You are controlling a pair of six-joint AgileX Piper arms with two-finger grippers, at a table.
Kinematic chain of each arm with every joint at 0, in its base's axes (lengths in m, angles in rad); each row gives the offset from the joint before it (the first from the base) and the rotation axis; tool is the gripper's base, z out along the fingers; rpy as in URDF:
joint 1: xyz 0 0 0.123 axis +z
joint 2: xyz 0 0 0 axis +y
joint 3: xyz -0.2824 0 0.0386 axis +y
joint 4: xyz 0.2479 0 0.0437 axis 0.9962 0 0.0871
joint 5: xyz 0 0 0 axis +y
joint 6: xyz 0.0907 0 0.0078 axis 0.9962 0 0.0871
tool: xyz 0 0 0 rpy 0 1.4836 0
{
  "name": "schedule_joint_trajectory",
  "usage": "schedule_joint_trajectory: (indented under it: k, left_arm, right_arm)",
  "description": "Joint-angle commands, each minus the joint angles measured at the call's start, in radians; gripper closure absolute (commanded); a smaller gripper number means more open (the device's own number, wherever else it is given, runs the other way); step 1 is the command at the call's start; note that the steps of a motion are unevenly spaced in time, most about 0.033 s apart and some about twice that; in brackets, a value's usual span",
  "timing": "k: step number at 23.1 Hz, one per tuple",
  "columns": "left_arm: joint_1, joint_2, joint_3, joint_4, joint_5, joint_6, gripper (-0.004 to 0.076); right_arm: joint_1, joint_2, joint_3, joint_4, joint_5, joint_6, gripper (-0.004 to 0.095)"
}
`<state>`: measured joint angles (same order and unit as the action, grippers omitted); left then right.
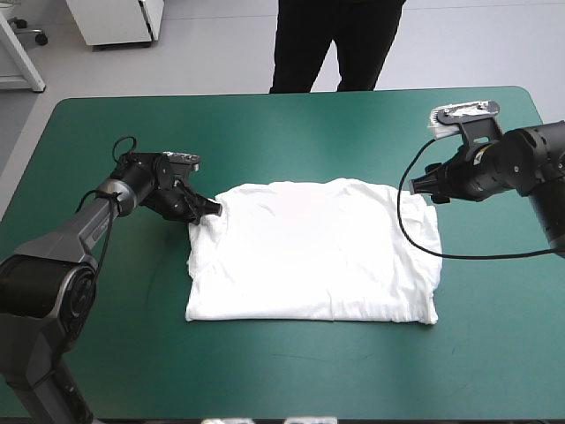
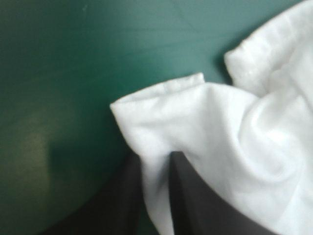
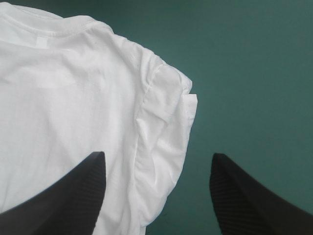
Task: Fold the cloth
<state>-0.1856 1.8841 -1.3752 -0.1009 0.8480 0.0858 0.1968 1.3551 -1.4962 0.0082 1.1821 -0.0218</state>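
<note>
- A tabletop (image 1: 291, 132) with a teal-green cover and rounded far corners fills most of the high view.
- Beyond its far edge lies a pale grey floor (image 1: 221, 53).
- A white cabinet (image 1: 119, 22) stands there, past the far left corner.
- Further left is a white frame (image 1: 19, 62), with a black caster (image 1: 40, 37) beside it.

Overhead from behind, plus two wrist close-ups.
Looks forward and down over the whole teal-green table (image 1: 291, 124); hugs the left gripper (image 2: 156, 159), very near one corner of the T-shirt (image 2: 220, 127); sits farther back behind the right gripper (image 3: 157, 155), facing the opposite side; shares the T-shirt across all three.
</note>
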Motion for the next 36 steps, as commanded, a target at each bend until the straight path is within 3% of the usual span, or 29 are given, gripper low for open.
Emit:
schedule_joint_trajectory:
  k: [1, 10, 16, 24, 27, 30, 32, 36]
  left_arm:
    - [-0.002, -0.013, -0.013, -0.038, -0.014, -0.003, 0.0733]
    - [-0.124, -0.121, -0.192, -0.057, 0.155, -0.006, 0.0733]
    - [-0.259, -0.081, -0.192, -0.068, 0.127, -0.006, 0.0733]
    - [-0.272, 0.045, -0.192, -0.129, 0.126, 0.040, 0.0720]
    - [-0.272, 0.046, -0.208, -0.179, 0.170, 0.088, 0.0582]
    - [-0.272, -0.021, -0.266, -0.186, 0.266, 0.097, 0.0289]
    - [-0.272, -0.104, -0.298, -0.192, 0.276, 0.090, 0.0217]
    - [-0.272, -0.280, -0.349, -0.220, 0.288, 0.090, 0.0217]
  right_arm:
    - [-0.005, -0.030, -0.035, 0.009, -0.044, -0.014, 0.0327]
    - [-0.005, -0.028, -0.035, 0.009, -0.034, -0.023, 0.0327]
    - [-0.005, -0.028, -0.035, 0.009, -0.024, -0.023, 0.0327]
    - [-0.005, -0.028, -0.033, -0.008, -0.024, -0.023, 0.0327]
    - [-0.005, -0.019, -0.033, -0.058, -0.021, 0.002, 0.0327]
    - [-0.005, 0.011, 0.005, -0.096, -0.015, 0.030, 0.0325]
    - [-0.005, 0.041, 0.085, -0.116, -0.032, 0.041, 0.0324]
    - [-0.006, 0.081, 0.289, -0.114, -0.219, 0.047, 0.0325]
